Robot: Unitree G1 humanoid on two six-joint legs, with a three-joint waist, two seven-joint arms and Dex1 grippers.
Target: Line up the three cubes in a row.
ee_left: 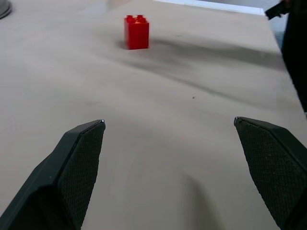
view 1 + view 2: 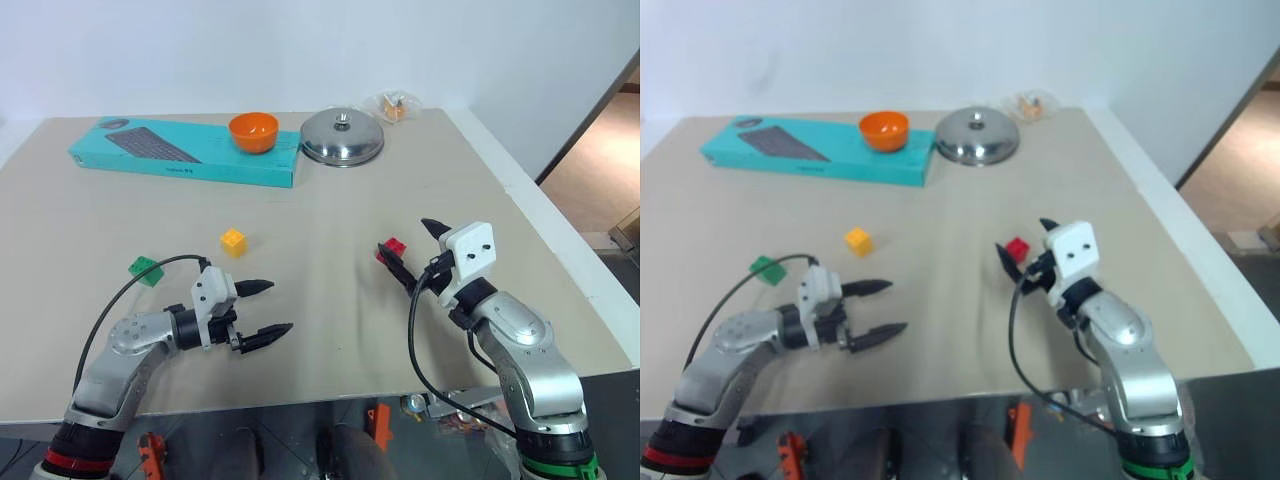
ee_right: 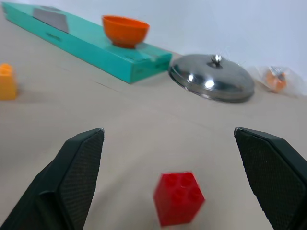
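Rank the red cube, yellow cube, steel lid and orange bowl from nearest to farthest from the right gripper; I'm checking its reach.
From the right gripper:
1. Red cube, right at its fingers.
2. Yellow cube, off to the left.
3. Steel lid, at the table's far side.
4. Orange bowl, on the teal box.

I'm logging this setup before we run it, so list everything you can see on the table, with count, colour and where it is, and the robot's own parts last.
red cube: one, red, mid-table toward the right, just ahead of the right hand, not gripped.
yellow cube: one, yellow, mid-table, left of the red one.
green cube: one, green, farthest left, apart from the other two.
keyboard box: one, teal, far left of the table.
bowl: one, orange, resting on the box's right end.
pot lid: one, shiny metal, right of the box.
wrapped item: one, clear wrap with orange inside, far edge.
table: one, beige.
left hand: black fingers, open, holding nothing.
right hand: black fingers, open, around the red cube's spot.
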